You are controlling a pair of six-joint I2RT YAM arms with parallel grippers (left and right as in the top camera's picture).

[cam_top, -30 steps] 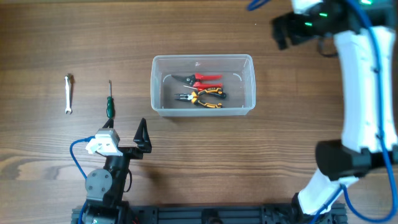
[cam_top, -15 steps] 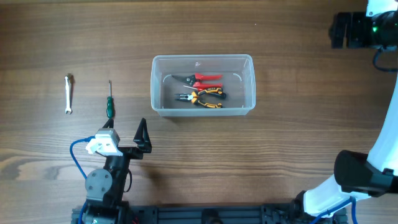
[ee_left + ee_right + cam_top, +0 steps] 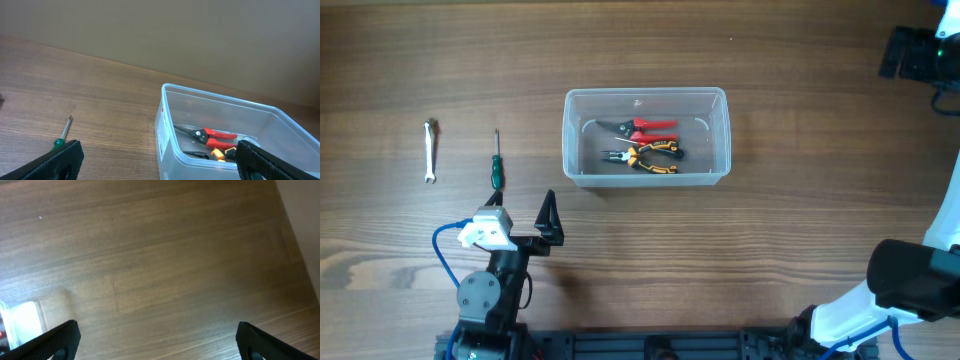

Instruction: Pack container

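The wooden bench [image 3: 770,260] carries the clear container [image 3: 645,179] near its middle. Well to its left lie a green-handled screwdriver [image 3: 496,166] and, farther left, a small silver wrench [image 3: 430,151], roughly parallel and apart.

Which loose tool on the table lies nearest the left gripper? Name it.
The green-handled screwdriver, just ahead of the left gripper; the silver wrench lies farther left.

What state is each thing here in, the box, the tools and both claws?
Container: lidless, holding two tools.
Red cutters: lying inside container.
Pliers: lying inside container.
Screwdriver: lying outside, unpacked.
Wrench: lying outside, unpacked.
Left gripper: open, empty.
Right gripper: open, empty.
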